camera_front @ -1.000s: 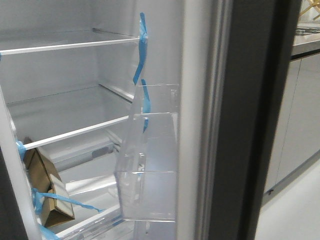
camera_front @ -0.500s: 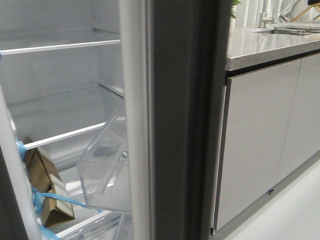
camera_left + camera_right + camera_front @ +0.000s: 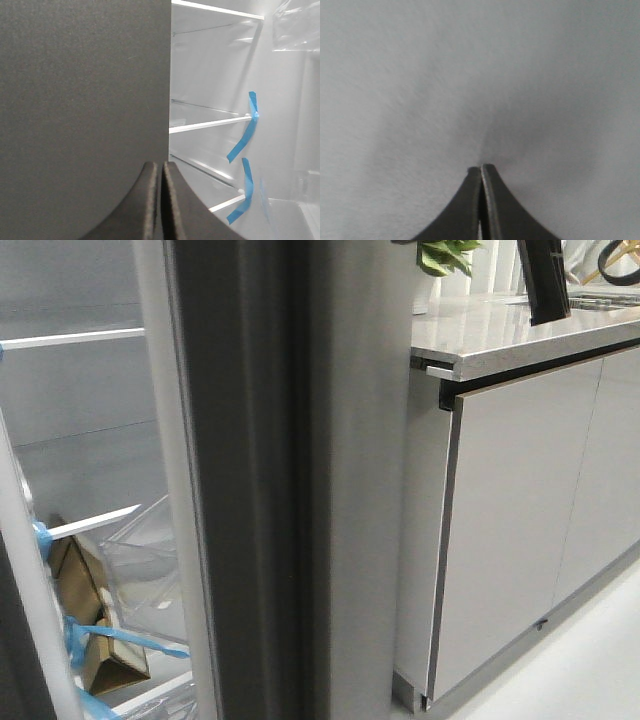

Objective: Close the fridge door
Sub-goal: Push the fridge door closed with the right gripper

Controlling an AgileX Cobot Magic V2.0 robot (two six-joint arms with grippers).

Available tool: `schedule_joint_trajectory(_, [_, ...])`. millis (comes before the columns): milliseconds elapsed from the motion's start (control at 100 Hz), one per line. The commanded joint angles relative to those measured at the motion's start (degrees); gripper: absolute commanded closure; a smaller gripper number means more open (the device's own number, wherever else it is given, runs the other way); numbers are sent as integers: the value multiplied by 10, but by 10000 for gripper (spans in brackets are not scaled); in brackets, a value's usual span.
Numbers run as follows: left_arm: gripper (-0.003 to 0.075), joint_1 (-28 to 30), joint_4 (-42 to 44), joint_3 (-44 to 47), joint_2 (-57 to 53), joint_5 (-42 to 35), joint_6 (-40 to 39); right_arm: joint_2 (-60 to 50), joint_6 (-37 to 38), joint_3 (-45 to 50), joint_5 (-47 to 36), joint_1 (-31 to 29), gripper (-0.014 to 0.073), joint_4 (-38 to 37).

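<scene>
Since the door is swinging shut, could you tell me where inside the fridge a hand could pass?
Only a narrowing strip stays open between the fridge door edge and the left frame. Up high, around the white shelf, it is bare. Lower down it is crowded: the cardboard box, blue tape and a clear bin fill it.

cardboard box (image 3: 85, 625), grey cabinet (image 3: 520, 510), plant (image 3: 445, 254)

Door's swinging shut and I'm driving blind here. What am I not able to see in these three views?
- Front view: the fridge door fills the middle and hides most of the shelves; only part of one arm shows.
- Front view: the box is partly hidden behind the fridge's frame and blue tape.
- Right wrist view: the right hand is shut against a blurred grey surface; actual contact cannot be judged.
- Left wrist view: the left hand is shut; a dark panel blocks half the view.
</scene>
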Motion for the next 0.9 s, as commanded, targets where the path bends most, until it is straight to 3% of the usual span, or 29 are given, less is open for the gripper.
schedule_joint_trajectory(0, [740,1,-2,20,-13,-42,-1,-18,-44,-20,14,2,666,57])
schedule_joint_trajectory(180, [740,1,-2,20,-13,-42,-1,-17,-129,-20,-16,25,666,147])
schedule_joint_trajectory(370, [740,1,-2,20,-13,-42,-1,7,-134,-69,-24,50,666,147])
schedule_joint_trajectory(640, [740,1,-2,20,-13,-42,-1,83,-142,-160,36,65,666,147])
schedule_joint_trajectory(890, [740,1,-2,20,-13,-42,-1,117,-145,-202,21,92,666,147])
